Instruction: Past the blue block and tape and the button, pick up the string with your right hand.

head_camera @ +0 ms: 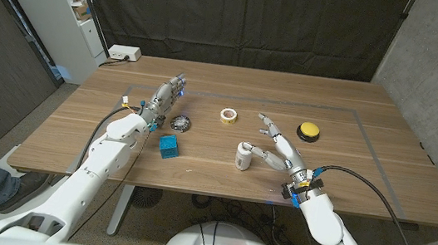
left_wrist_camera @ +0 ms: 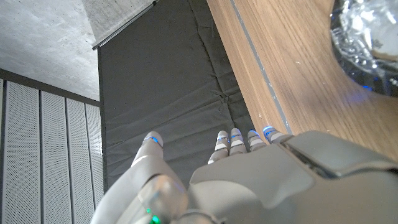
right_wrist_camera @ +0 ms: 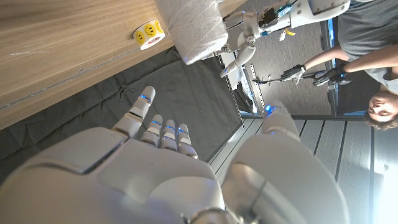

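The right hand (head_camera: 276, 149) is spread, holding nothing, just beside the upright string (head_camera: 243, 156). Close evenly around its middle so it won't tip, then lift straight.

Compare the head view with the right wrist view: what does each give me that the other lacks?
Head view alone: the blue block, the yellow button, a round silvery object beside the left hand, and the layout, with the string spool standing upright just off the open right hand.

Right wrist view alone: a close look at the spool's wound white string beyond the fingers, and the face and arms of a person past the table.

Both: the spool, the right hand, the yellow smiley tape roll and the wooden table.
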Available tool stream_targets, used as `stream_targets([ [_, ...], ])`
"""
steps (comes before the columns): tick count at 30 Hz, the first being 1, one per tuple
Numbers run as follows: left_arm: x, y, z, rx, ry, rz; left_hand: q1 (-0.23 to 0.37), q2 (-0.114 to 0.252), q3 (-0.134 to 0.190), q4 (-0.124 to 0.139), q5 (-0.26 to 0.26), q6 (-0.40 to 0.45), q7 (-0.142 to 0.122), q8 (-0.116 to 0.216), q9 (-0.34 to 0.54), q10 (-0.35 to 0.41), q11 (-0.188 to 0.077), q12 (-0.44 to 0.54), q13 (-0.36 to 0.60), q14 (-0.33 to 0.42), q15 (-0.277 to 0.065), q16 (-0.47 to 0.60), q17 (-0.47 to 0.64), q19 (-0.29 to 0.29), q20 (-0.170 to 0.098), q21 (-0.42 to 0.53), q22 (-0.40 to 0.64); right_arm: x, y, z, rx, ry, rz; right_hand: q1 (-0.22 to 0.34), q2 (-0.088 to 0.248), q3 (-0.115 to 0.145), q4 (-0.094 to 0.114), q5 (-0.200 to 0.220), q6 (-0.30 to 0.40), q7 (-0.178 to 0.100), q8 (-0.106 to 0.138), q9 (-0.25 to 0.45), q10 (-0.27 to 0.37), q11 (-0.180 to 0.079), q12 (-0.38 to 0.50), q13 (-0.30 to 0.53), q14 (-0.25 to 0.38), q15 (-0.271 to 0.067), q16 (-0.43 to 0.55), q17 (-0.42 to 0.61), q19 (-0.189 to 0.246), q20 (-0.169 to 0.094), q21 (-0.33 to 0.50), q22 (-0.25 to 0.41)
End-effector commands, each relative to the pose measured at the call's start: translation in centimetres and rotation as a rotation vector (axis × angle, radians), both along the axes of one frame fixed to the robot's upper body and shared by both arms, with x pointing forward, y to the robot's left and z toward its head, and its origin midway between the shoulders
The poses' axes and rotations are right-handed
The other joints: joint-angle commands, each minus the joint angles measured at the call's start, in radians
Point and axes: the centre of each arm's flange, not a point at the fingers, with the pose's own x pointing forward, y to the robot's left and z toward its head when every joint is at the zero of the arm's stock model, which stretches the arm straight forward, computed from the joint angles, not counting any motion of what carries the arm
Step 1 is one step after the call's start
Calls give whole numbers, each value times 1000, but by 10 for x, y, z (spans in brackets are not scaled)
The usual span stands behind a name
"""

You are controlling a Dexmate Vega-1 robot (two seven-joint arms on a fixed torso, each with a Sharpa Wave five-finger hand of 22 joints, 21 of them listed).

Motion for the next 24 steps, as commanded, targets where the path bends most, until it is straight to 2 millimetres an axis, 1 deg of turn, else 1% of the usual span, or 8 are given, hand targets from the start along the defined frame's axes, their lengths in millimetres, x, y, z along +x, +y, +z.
stream_targets([
  [1, -5, 6, 4, 3, -8, 14, 7, 1, 1, -8, -3, 7, 1, 0, 4, -10, 1, 5, 3, -16, 3, 5, 3, -37, 6, 6, 1, -1, 7, -8, -20, -18, -26, 5, 2, -6, 1, 7, -15, 2, -3, 3, -8, 2, -6, 5, -8, 6, -4, 3, -7, 4, -4, 5],
  [9, -6, 2, 7, 13, -9, 11, 7, 2, 0, -9, -3, 6, 0, -1, 4, -9, 4, 6, 2, -16, 4, 5, 3, -38, 7, 6, 1, -2, 10, -17, -4, -13, -15, 6, 3, -13, 0, 12, -23, 0, -6, 4, -18, 1, -7, 5, -15, 10, -4, 4, -8, 10, -13, 5],
  [14, -6, 0, 8, 21, -8, 9, 8, 2, 0, -9, -3, 6, 0, -1, 4, -10, 3, 6, 2, -16, 4, 6, 3, -37, 7, 7, 1, 2, 11, -20, 5, 4, -8, 7, 4, -17, 0, 16, -28, 2, -7, 4, -26, 2, -7, 5, -13, 14, -1, 4, 3, 17, -14, 5],
  [24, -10, 1, 8, 27, -5, 14, 8, 2, -1, -10, -3, 6, -1, -1, 4, -9, 4, 6, 1, -17, 4, 5, 3, -38, 8, 7, 1, 6, 16, -29, 19, -11, -13, 9, 5, -23, -1, 21, -30, -1, -7, 4, -27, 3, -5, 6, -12, 17, 0, 5, 7, 24, -20, 5],
])
